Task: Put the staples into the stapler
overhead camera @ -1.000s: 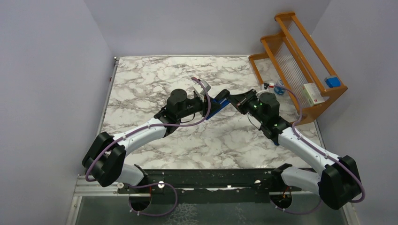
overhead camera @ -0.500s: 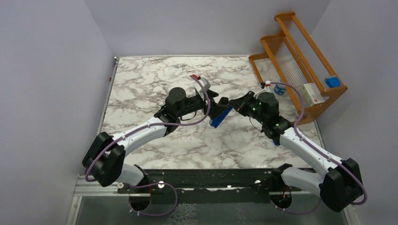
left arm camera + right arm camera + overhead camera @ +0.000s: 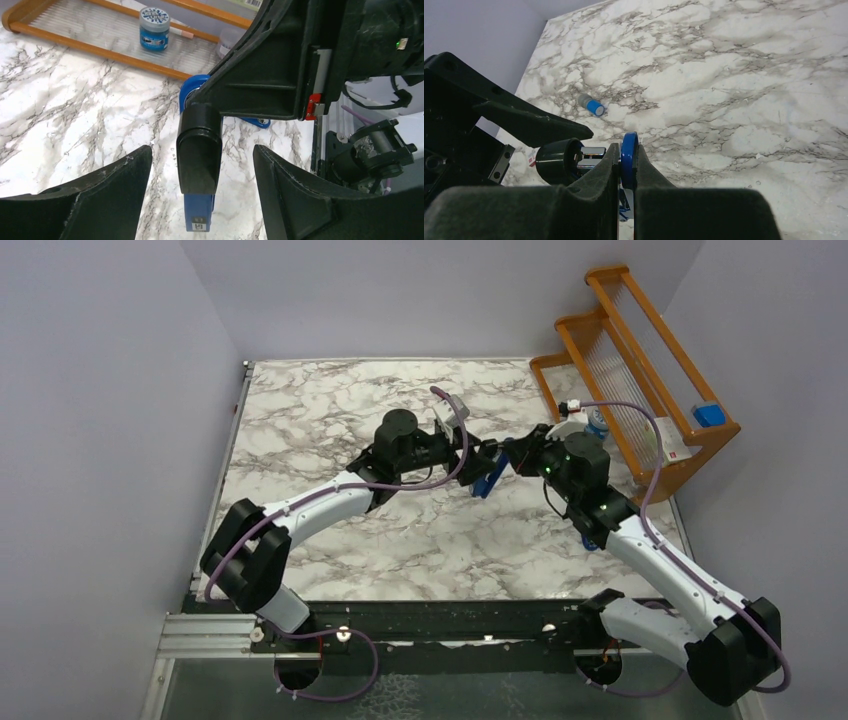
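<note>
Right wrist view: we pinch the stapler (image 3: pixel 629 144), likely hard and slippery, by its thin blue base in our right end effector (image 3: pixel 626 154); our left end effector (image 3: pixel 201 154) is spread.

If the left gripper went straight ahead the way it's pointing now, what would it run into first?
The stapler: its black-and-blue body hangs between the fingers of the open left gripper, clamped by the right gripper. Probably that first, though the depth is hard to judge.
</note>
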You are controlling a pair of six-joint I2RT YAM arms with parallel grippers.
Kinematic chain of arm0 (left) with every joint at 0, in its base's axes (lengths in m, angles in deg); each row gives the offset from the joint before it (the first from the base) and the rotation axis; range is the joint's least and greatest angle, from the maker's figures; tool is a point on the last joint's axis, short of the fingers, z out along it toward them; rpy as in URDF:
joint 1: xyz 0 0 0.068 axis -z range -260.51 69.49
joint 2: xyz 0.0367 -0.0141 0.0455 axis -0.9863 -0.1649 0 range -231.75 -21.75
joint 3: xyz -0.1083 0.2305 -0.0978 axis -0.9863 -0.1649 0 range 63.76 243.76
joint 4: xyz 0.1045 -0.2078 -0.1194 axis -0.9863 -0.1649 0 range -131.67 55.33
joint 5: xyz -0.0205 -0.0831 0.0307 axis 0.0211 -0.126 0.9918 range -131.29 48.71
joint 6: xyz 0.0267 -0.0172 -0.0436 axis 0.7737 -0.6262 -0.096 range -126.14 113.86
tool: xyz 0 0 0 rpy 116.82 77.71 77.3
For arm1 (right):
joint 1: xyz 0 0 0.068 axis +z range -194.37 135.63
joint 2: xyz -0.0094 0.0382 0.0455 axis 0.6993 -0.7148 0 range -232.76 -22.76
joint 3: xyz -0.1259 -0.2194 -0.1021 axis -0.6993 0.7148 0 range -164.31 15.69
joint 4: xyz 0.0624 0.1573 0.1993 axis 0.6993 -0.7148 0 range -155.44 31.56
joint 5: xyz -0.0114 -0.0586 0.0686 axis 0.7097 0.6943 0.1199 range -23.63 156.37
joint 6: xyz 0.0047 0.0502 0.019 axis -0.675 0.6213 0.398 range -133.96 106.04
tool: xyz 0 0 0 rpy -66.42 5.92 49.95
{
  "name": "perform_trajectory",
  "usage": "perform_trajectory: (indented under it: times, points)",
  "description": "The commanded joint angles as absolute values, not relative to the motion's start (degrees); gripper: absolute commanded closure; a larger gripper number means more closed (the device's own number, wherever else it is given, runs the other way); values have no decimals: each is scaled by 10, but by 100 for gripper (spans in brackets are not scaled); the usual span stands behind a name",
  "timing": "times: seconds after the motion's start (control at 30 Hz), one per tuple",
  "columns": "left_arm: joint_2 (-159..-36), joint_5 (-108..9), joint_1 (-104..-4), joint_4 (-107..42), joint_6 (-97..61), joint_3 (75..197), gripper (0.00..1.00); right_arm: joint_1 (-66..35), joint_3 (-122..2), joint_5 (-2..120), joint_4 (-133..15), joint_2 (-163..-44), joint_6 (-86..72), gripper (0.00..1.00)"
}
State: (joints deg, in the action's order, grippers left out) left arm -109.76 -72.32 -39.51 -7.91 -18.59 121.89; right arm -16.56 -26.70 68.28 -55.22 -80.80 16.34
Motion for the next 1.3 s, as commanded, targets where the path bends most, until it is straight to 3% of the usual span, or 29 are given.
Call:
perform_trajectory:
  times: [0.0, 0.13, 0.33, 0.5, 0.63, 0.9, 1.27]
  points:
    - [-1109, -724, -387, -101, -190, 1248, 25, -162, -289, 713, -539, -790, 136, 99]
    - [-1111, -651, -373, -101, -225, 1255, 27, -161, -283, 746, -538, -786, 137, 99]
    - [-1091, -491, -334, -120, -331, 1269, 19, -161, -286, 850, -563, -798, 124, 99]
    - [-1141, -437, -324, -253, -425, 1390, 31, -161, -279, 898, -553, -806, 99, 99]
    - [-1176, -367, -301, -323, -418, 1457, 32, -161, -272, 908, -534, -802, 98, 99]
    - [-1266, -346, -284, -458, -417, 1579, 28, -161, -278, 895, -517, -813, 100, 99]
    - [-1256, -288, -282, -477, -429, 1563, 24, -161, -280, 885, -509, -815, 112, 99]
